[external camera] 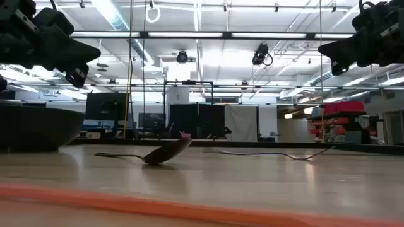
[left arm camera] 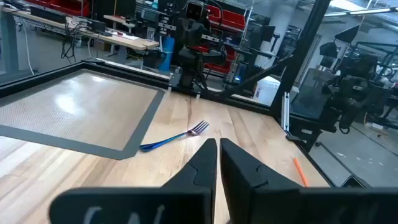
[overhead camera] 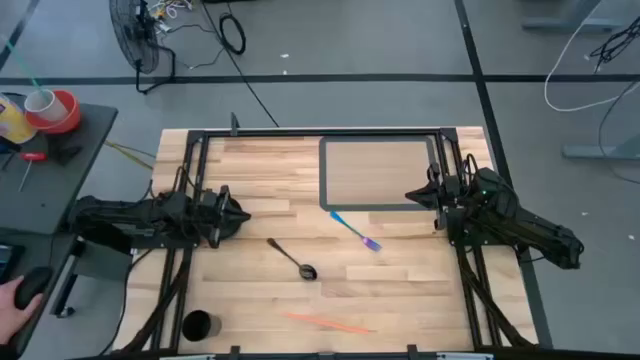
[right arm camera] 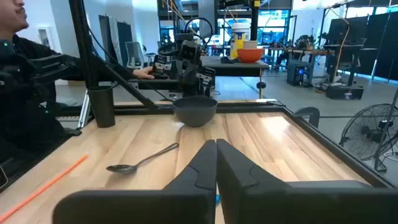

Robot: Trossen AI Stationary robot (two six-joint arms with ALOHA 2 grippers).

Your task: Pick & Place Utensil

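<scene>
Both my grippers are pressed shut on nothing, the left gripper point(overhead camera: 243, 214) hovering over the table's point(overhead camera: 400, 290) left side and the right gripper point(overhead camera: 410, 195) by the right edge of the grey mat point(overhead camera: 378, 172). Between them the spoon point(overhead camera: 291, 258) lies on the wood, the blue fork point(overhead camera: 355, 231) just below the mat, and the orange straw point(overhead camera: 325, 322) near the front edge.

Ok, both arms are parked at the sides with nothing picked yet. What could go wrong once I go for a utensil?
The spoon, blue fork and orange stick all lie flat on the table, so a shallow pinch may slip off or scrape the wood. Both the left gripper and right gripper are shut, so open before descending. The fork sits near the mat edge, where it could get nudged.
</scene>
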